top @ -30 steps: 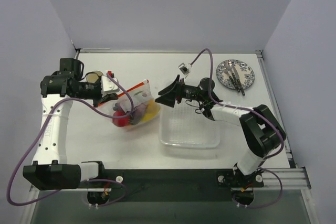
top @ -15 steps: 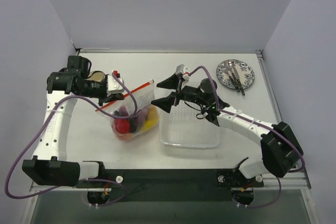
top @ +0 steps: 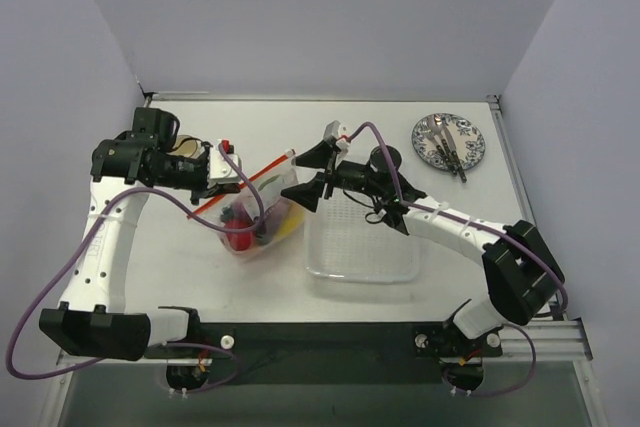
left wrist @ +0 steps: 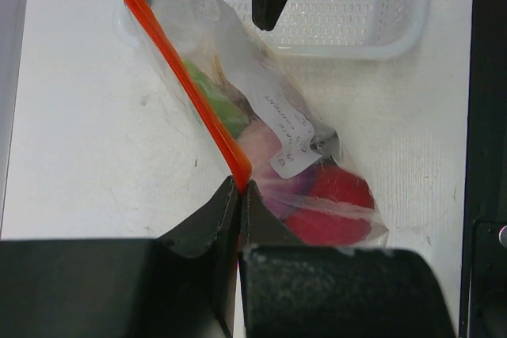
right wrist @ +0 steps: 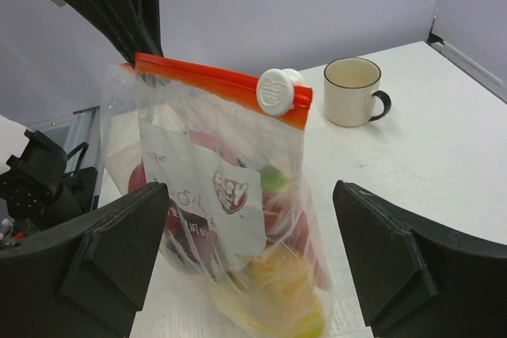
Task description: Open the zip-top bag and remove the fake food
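Note:
The zip-top bag (top: 262, 212) hangs upright at left centre with its red-orange zip strip (top: 240, 185) on top. Red, purple, green and yellow fake food (top: 240, 237) sits inside it. My left gripper (top: 213, 190) is shut on the strip's middle, which the left wrist view shows pinched between the jaws (left wrist: 239, 187) above the red food (left wrist: 333, 199). My right gripper (top: 312, 175) is open at the bag's right end. In the right wrist view it (right wrist: 249, 203) straddles the bag (right wrist: 214, 195) below the white slider (right wrist: 276, 91), and I cannot tell whether it touches.
A rigid clear tray (top: 362, 242) lies just right of the bag, under my right arm. A patterned plate with cutlery (top: 448, 140) is at the back right. A white mug (right wrist: 352, 91) stands behind the bag, near my left wrist (top: 182, 147).
My right gripper has turned and risen a little, still open at the bag's right end. My left gripper has shifted the bag slightly right and stood it more upright.

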Controlling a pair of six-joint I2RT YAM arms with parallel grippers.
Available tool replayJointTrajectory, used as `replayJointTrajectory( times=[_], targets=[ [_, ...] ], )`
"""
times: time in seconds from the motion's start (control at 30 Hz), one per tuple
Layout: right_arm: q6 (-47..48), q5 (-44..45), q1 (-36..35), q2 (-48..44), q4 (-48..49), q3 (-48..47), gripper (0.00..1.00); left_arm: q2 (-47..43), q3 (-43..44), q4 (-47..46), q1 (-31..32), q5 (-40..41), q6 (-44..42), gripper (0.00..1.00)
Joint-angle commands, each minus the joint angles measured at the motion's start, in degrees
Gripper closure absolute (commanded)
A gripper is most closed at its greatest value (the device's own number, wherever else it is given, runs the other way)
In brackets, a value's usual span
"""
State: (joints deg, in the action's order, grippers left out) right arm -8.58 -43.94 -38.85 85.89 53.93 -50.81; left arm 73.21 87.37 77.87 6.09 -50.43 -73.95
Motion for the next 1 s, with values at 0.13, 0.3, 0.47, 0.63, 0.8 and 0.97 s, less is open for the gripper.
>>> replayJointTrajectory(
  times=[0.13,0.3,0.47,0.63,0.8,0.97],
  targets=[
    [6.35,5.86,-0.44,-0.37,3.29,-1.4,0.11,-1.93,1.04,12.13,0.77,-0.81,-0.58,0.98],
    [8.93,10.72,1.67,-1.51,2.57,-0.17,0.1,-2.46,1.04,12.22,0.86,-0.54,-0.49,0.98],
    [3.49,6.78,3.43,-0.99,6.35,-0.35,0.14,-2.37,0.87,12.22,1.12,-0.63,-0.49,0.98],
    [-1.52,2.2,3.17,1.56,11.7,-1.75,0.12,-2.02,0.87,12.13,1.65,-0.54,-0.32,0.98],
    [-5.91,-2.36,3.69,3.85,14.36,-3.42,0.06,-2.46,0.61,12.13,1.65,0.51,-0.4,0.98],
    [-9.08,-5.62,3.78,4.55,16.2,-4.56,0.18,-2.46,0.17,12.13,1.74,0.78,-0.75,0.98]
  ],
)
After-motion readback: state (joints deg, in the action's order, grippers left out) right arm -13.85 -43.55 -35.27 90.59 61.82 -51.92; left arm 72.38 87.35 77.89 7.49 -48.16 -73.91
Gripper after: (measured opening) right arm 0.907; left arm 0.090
